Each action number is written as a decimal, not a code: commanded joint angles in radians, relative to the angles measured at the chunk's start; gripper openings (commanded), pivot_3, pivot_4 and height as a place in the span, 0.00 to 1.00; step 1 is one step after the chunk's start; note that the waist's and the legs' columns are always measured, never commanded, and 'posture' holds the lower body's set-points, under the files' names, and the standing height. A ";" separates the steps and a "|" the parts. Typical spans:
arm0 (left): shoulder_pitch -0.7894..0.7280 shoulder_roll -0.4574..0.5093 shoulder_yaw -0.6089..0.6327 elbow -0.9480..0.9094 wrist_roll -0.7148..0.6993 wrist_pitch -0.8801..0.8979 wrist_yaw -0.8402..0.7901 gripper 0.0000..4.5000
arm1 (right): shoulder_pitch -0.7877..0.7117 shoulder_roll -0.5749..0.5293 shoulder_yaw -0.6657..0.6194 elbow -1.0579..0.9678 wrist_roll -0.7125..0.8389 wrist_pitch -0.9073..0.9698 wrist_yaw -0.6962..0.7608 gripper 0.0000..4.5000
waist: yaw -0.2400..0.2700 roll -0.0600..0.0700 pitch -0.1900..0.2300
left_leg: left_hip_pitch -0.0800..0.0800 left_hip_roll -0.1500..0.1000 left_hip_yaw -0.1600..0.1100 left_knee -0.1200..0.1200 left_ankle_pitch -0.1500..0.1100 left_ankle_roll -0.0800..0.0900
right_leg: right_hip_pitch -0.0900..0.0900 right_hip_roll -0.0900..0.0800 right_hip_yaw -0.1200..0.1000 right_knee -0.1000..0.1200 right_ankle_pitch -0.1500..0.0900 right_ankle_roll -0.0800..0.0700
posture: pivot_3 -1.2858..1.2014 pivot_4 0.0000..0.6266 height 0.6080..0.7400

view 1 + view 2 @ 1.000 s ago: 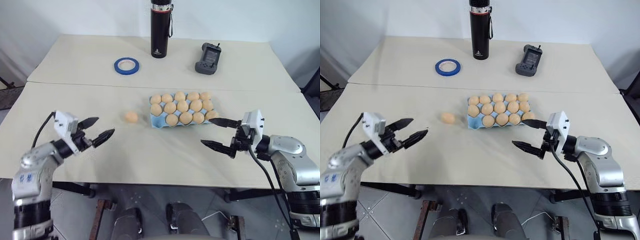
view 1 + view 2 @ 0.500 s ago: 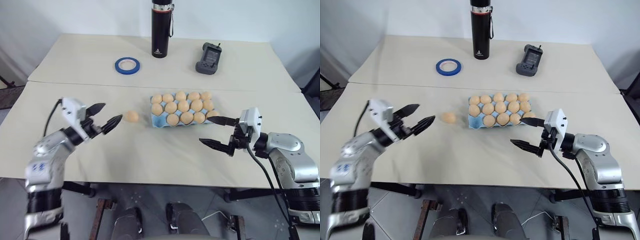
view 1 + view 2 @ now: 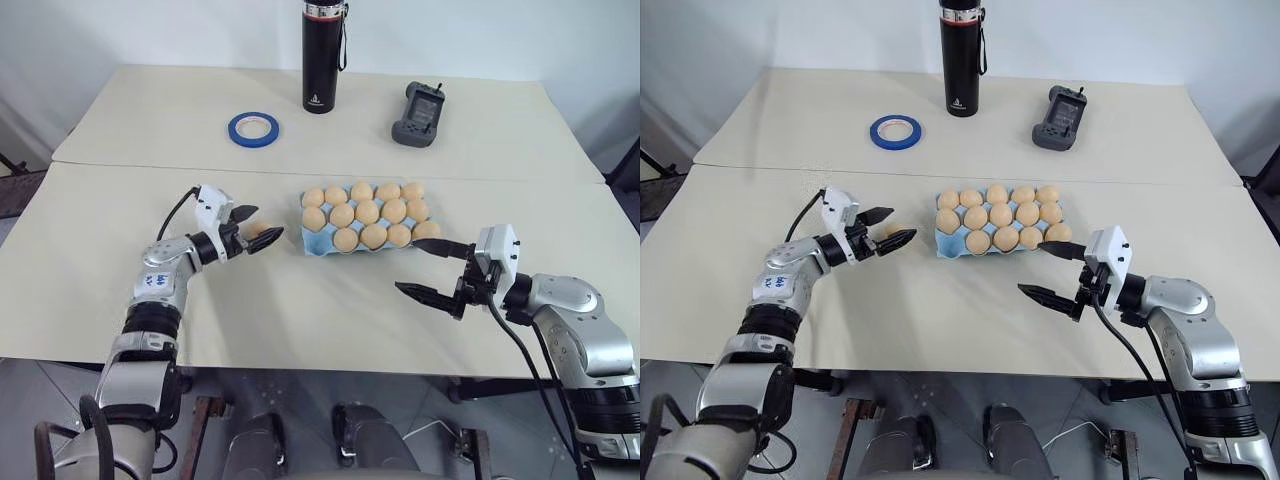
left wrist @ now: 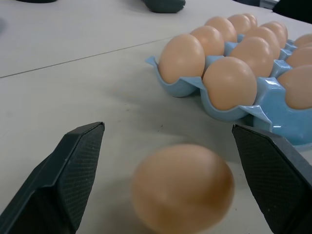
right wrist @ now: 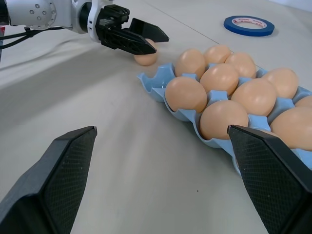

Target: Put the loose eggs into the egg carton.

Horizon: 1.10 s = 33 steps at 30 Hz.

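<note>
Now the left gripper (image 3: pixel 256 227) brackets the last loose egg (image 4: pixel 183 193).

Head views: that egg lies on the table (image 3: pixel 120 220) just left of the egg carton (image 3: pixel 316 243), between spread fingers; the right gripper (image 3: pixel 432 269), also open, hangs farther off. Left wrist view: egg centred between fingers, untouched, long axis crosswise.

No readable text is showing anywhere. A small white logo is sitting low on the black bottle (image 3: pixel 319 55), too small to read, and red print is running round the blue tape (image 5: pixel 249 25), illegible.
</note>
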 commanded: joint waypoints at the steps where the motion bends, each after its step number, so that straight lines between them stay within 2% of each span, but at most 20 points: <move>1: -0.054 -0.008 -0.015 0.080 0.044 -0.050 0.012 0.99 | 0.009 -0.012 -0.031 -0.040 0.011 -0.006 -0.008 1.00 | 0.000 0.000 0.000 | 0.000 0.000 0.000 0.000 0.000 0.000 | 0.000 0.000 0.000 0.000 0.000 0.000 | 0.52 0.24 1.00; 4: -0.080 -0.013 -0.020 0.129 0.068 -0.045 0.035 0.86 | 0.011 -0.012 -0.031 -0.041 0.010 -0.008 -0.011 1.00 | -0.001 0.000 0.000 | 0.000 0.000 0.000 0.000 0.000 0.000 | 0.000 0.000 0.000 0.000 0.000 0.000 | 0.52 0.24 1.00; 8: -0.075 -0.016 -0.022 0.122 0.074 -0.052 0.002 0.58 | 0.013 -0.012 -0.033 -0.039 0.009 -0.011 -0.015 1.00 | 0.000 0.000 0.000 | 0.000 0.000 0.000 0.000 0.000 0.000 | -0.001 0.000 0.000 0.001 0.000 0.000 | 0.52 0.24 1.00; 10: -0.071 -0.012 -0.020 0.110 0.078 -0.061 0.004 0.54 | 0.015 -0.013 -0.034 -0.039 0.009 -0.013 -0.016 1.00 | 0.000 0.000 0.000 | 0.000 0.000 0.000 0.000 0.000 0.000 | -0.001 0.000 0.000 0.001 0.000 0.000 | 0.52 0.24 1.00; 15: -0.056 -0.005 -0.019 -0.029 0.055 -0.029 -0.034 0.54 | 0.015 -0.014 -0.035 -0.035 0.009 -0.015 -0.017 1.00 | 0.000 0.000 0.000 | 0.000 0.000 0.000 0.000 0.000 0.000 | -0.001 0.000 0.000 0.001 0.000 0.000 | 0.52 0.24 1.00; 19: 0.006 -0.024 -0.045 -0.306 -0.031 0.139 -0.134 0.54 | 0.012 -0.011 -0.033 -0.025 0.007 -0.022 -0.014 1.00 | 0.000 0.000 0.000 | -0.001 0.000 0.000 0.000 0.000 0.000 | -0.001 0.000 0.000 0.001 0.000 0.000 | 0.52 0.24 1.00; 21: 0.029 -0.028 -0.062 -0.384 -0.043 0.190 -0.143 0.54 | 0.010 -0.009 -0.032 -0.022 0.006 -0.025 -0.014 1.00 | 0.000 0.000 0.000 | 0.000 0.000 0.000 0.001 0.000 0.000 | 0.000 0.000 0.000 0.002 0.000 0.001 | 0.52 0.24 1.00; 28: 0.038 -0.047 -0.111 -0.419 -0.021 0.234 -0.132 0.54 | 0.014 -0.002 -0.027 -0.022 0.005 -0.034 -0.014 1.00 | -0.003 0.000 0.000 | 0.000 0.000 0.000 0.004 0.001 0.000 | 0.000 0.000 0.001 0.005 0.000 0.000 | 0.52 0.24 1.00; 30: 0.031 -0.062 -0.120 -0.398 -0.015 0.230 -0.124 0.70 | 0.025 -0.001 -0.032 -0.022 0.007 -0.041 -0.012 1.00 | -0.001 0.000 0.000 | 0.001 0.000 0.000 0.004 0.001 0.000 | 0.000 0.000 0.001 0.005 0.000 0.001 | 0.52 0.24 1.00; 31: 0.026 -0.067 -0.124 -0.387 -0.010 0.231 -0.115 0.73 | 0.029 -0.001 -0.034 -0.023 0.008 -0.043 -0.013 1.00 | 0.000 0.000 0.000 | 0.001 0.000 -0.001 0.004 0.001 0.000 | 0.001 0.000 0.001 0.004 0.000 0.001 | 0.52 0.24 1.00; 32: 0.022 -0.072 -0.125 -0.376 -0.007 0.224 -0.112 0.83 | 0.032 -0.001 -0.036 -0.023 0.009 -0.045 -0.015 1.00 | 0.000 0.000 0.000 | 0.000 0.000 -0.001 0.004 0.001 0.000 | 0.001 0.000 0.001 0.004 0.000 0.001 | 0.52 0.24 1.00; 33: 0.019 -0.076 -0.126 -0.367 -0.006 0.221 -0.110 0.88 | 0.035 0.000 -0.037 -0.024 0.010 -0.046 -0.019 1.00 | 0.000 0.000 0.000 | 0.000 0.000 -0.001 0.004 0.001 0.000 | 0.001 0.000 0.001 0.004 0.000 0.001 | 0.52 0.24 1.00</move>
